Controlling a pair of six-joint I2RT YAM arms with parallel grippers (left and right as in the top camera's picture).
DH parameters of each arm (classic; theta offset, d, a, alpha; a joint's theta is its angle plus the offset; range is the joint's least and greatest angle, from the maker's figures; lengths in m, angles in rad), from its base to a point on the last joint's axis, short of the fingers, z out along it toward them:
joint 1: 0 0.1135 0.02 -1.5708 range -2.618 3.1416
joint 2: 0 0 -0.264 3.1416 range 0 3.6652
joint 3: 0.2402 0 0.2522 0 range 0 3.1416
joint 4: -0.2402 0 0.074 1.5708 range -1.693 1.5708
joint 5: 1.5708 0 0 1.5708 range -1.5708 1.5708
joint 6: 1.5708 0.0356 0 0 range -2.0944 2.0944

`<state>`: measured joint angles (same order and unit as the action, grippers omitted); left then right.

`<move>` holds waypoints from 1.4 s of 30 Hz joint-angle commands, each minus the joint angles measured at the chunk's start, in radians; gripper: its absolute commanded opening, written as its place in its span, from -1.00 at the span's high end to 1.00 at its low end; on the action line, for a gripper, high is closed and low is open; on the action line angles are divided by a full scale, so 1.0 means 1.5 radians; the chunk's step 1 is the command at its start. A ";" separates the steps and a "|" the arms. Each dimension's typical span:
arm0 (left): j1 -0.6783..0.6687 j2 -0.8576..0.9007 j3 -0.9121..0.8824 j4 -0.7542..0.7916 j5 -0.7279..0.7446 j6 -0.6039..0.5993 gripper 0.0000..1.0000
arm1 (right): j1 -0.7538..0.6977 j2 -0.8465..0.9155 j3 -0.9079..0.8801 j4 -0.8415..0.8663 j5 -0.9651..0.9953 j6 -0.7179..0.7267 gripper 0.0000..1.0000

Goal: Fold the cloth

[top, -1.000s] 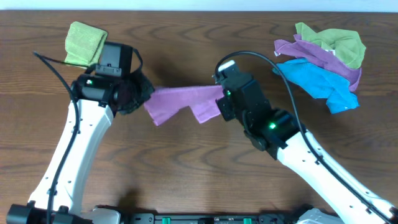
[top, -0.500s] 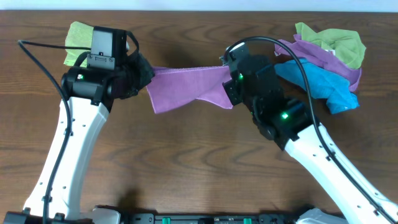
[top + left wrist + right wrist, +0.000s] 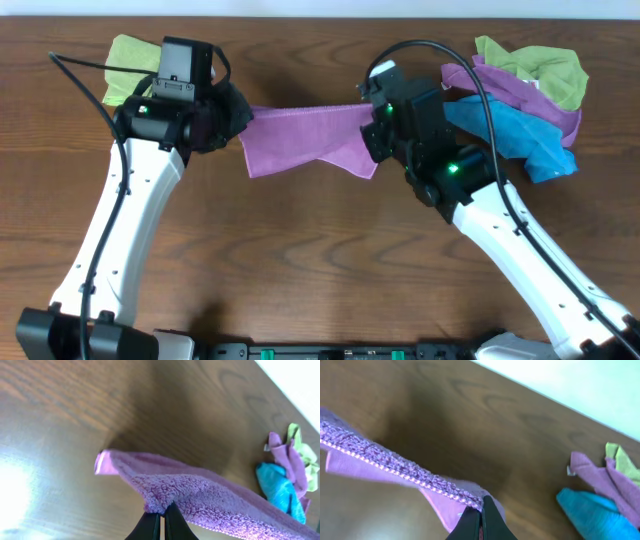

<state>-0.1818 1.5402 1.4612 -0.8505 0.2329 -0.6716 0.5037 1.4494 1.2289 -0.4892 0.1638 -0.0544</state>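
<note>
A purple cloth hangs stretched between my two grippers above the wooden table, its lower edge sagging. My left gripper is shut on its left corner; in the left wrist view the jaws pinch the fuzzy purple cloth. My right gripper is shut on its right corner; in the right wrist view the jaws clamp the stitched edge of the cloth.
A folded green cloth lies at the back left behind the left arm. A pile of green, purple and blue cloths lies at the back right, also in the right wrist view.
Both grippers have carried the purple cloth toward the back of the table and lifted it; it has spread from a crumpled strip into a wider hanging sheet.
</note>
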 commanded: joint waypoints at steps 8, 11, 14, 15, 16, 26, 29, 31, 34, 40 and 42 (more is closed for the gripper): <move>-0.054 -0.121 0.011 -0.152 -0.075 0.014 0.88 | 0.057 -0.126 0.024 -0.151 0.008 0.112 0.97; -0.091 -0.155 0.011 -0.188 -0.078 0.006 0.88 | 0.095 -0.159 0.024 -0.202 0.008 0.144 0.97; -0.126 -0.183 0.011 -0.229 -0.107 -0.003 0.88 | 0.141 -0.180 0.024 -0.241 0.014 0.157 0.97; -0.136 -0.190 0.010 -0.238 -0.124 -0.009 0.88 | 0.153 -0.184 0.024 -0.248 0.027 0.170 0.97; -0.143 -0.196 0.010 -0.250 -0.139 -0.015 0.88 | 0.164 -0.188 0.024 -0.256 0.036 0.179 0.98; -0.145 -0.194 -0.140 -0.153 -0.079 -0.034 0.53 | 0.162 -0.188 0.023 -0.254 0.066 0.176 0.97; -0.145 -0.181 -0.208 -0.064 -0.006 -0.034 -0.10 | 0.146 -0.181 0.023 -0.254 0.062 0.173 0.97; -0.145 -0.165 -0.240 -0.021 0.028 -0.034 -0.20 | 0.141 -0.179 0.023 -0.253 0.060 0.169 0.98; -0.144 -0.116 -0.286 0.067 0.115 -0.033 -0.37 | 0.140 -0.178 0.023 -0.251 0.061 0.154 0.98; -0.127 -0.002 -0.332 0.261 0.336 -0.116 -0.42 | 0.140 -0.178 0.023 -0.253 0.060 0.148 0.97; -0.123 0.019 -0.332 0.281 0.370 -0.152 -0.45 | 0.140 -0.178 0.023 -0.255 0.060 0.148 0.98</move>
<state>-0.3801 1.5360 0.9707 -0.4473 0.6250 -0.8074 0.7216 1.1793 1.2449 -0.8711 0.2409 0.1783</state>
